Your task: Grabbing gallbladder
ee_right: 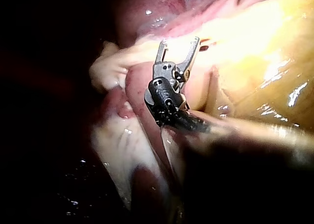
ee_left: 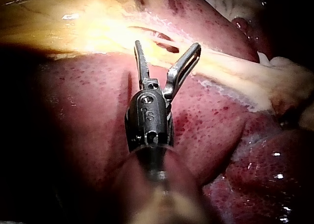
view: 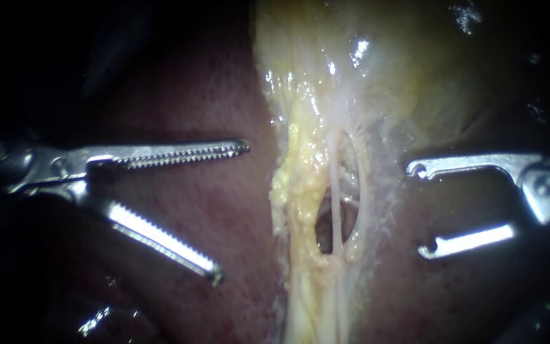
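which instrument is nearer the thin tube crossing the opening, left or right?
Right, by the endoscope view. The right instrument, jaws open, sits close beside the tube over pale tissue; the left instrument, jaws open, is farther off over the liver. Neither touches it.

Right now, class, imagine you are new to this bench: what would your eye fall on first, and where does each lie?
The glistening yellow gallbladder runs down the endoscope view's middle, tapering to a small dark window crossed by a thin pale tube. On either side, the left instrument and right instrument face it with jaws wide open, holding nothing, over dark red liver.
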